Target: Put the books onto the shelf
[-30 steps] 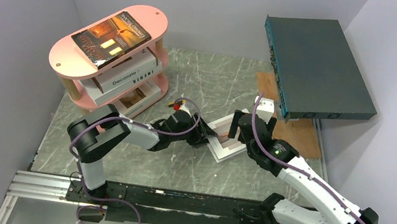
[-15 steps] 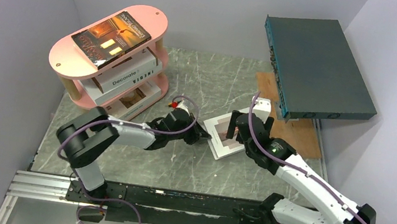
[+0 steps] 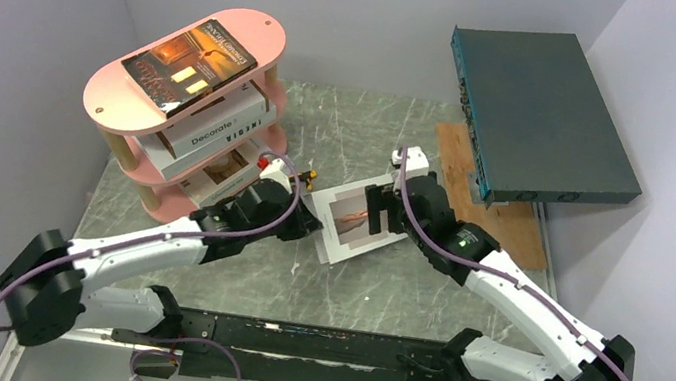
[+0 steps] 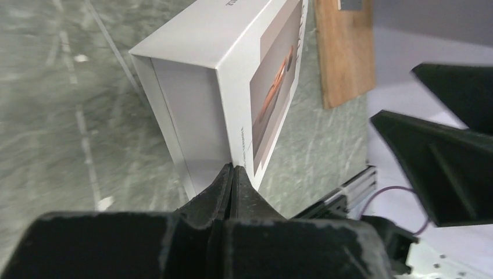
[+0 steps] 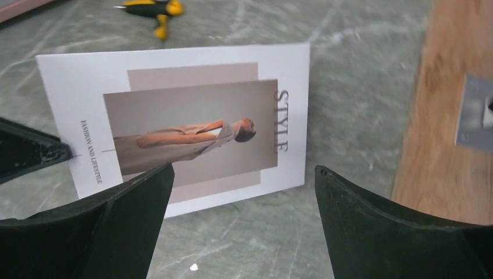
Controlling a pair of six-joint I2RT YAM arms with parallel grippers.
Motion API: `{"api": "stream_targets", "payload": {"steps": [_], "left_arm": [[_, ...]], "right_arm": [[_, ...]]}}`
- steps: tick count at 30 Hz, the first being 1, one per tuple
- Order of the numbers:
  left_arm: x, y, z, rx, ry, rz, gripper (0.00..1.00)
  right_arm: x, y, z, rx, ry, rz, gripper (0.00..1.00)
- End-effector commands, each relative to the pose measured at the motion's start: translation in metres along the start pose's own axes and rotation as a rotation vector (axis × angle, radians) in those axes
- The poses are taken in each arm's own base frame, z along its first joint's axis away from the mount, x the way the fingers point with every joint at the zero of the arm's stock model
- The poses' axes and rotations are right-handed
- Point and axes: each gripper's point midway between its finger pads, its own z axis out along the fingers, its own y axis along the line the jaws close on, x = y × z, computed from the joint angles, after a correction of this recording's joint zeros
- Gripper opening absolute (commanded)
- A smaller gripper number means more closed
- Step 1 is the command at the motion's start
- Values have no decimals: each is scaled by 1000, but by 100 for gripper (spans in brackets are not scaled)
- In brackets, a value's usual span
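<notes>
A white book titled "STYLE" (image 3: 350, 221) (image 5: 192, 128) lies tilted on the marble table, near the middle. My left gripper (image 3: 310, 228) (image 4: 232, 170) is shut on the corner of its cover, at the book's (image 4: 232, 70) left end. My right gripper (image 3: 383, 213) (image 5: 244, 170) hovers open over the book's right part, touching nothing. The pink shelf (image 3: 113, 111) stands at the back left. A dark orange-brown book (image 3: 189, 62) lies on its top tier. A white "Decorate" book (image 3: 218, 127) fills the middle tier, and another white book (image 3: 228, 166) lies on the bottom tier.
A large dark teal flat box (image 3: 542, 115) leans at the back right over a wooden board (image 3: 505, 231) (image 5: 442, 139). A small yellow and black connector (image 5: 152, 8) sits beyond the book's far edge. The grey walls stand close on both sides.
My left gripper has shut on the white book's corner and drawn it left, toward the shelf. The right gripper has followed it to the left, staying open.
</notes>
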Motion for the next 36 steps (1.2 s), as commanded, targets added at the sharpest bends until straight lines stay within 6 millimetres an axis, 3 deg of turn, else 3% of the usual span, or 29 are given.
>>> {"api": "stream_targets", "payload": {"steps": [1,6,12,19,24,28,36], "left_arm": [[-14,23,-35,-109,-20,236,0],[-19,40,-68,-121,-17,386,0],[-29,57,-86,-100,-36,462,0],[-37,65,-89,-113,-40,530,0],[-39,58,-92,-94,-29,572,0],[-41,53,-93,-74,-23,601,0],[-43,52,-91,-74,-18,643,0]], "right_arm": [[-47,45,-8,-273,-107,-200,94],[-41,84,2,-472,-52,-291,90],[-54,111,17,-578,-53,-353,97],[-89,111,17,-614,-115,-570,100],[-100,104,20,-711,-160,-713,99],[-98,104,26,-849,-174,-777,100],[-85,121,64,-979,-27,-771,100]]}}
